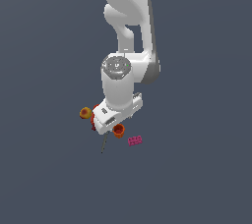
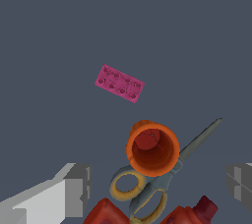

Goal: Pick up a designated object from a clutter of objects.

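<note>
The orange cup stands with its mouth facing the wrist camera, its rim overlapping the yellow loops of the scissors. My gripper is open; its grey fingers stand wide apart on either side, above the cup and not touching it. In the exterior view the cup shows just below the white hand, which hides the fingers. The clutter lies close around it: the red drill-shaped toy, a pink brick and a yellow-orange round item.
The scissors' grey blades stick out past the cup, and show as a thin dark line in the exterior view. The pink brick lies a short way off on the exterior view's right. The floor is plain dark grey.
</note>
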Available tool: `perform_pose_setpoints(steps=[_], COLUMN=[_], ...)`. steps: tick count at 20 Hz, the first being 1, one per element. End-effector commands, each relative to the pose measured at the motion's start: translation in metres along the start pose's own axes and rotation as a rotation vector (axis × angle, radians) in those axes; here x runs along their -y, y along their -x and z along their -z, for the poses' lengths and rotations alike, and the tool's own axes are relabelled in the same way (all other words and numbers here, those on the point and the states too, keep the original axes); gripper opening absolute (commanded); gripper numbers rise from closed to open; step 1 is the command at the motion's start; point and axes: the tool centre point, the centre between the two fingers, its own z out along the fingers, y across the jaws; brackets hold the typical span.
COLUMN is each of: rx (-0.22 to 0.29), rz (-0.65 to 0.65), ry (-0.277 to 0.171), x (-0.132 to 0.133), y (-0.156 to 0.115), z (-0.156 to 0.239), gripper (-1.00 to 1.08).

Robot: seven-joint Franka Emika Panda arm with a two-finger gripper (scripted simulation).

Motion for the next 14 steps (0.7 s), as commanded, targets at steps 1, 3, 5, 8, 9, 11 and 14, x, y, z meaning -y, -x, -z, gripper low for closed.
perform_pose_setpoints(steps=[1,3,5,8,9,11,14], rx=[0.000,0.000,0.000,0.000,0.000,0.000,0.001], rz=[0.042,0.067,0.088,0.110,0.115,0.122,0.120], ry=[0.000,-0.001,-0.002,-0.002,-0.002,-0.003,-0.003], x=[-0.003,-0.005,-0.006,-0.008,-0.008,-0.009,-0.008], y=[0.002,0.004,0.005,0.007,0.007,0.008,0.008], z=[-0.013,-0.021,-0.027,-0.034,-0.036,-0.038,-0.038], gripper=[1.00,1.00,1.00,1.00,1.00,1.00,1.00])
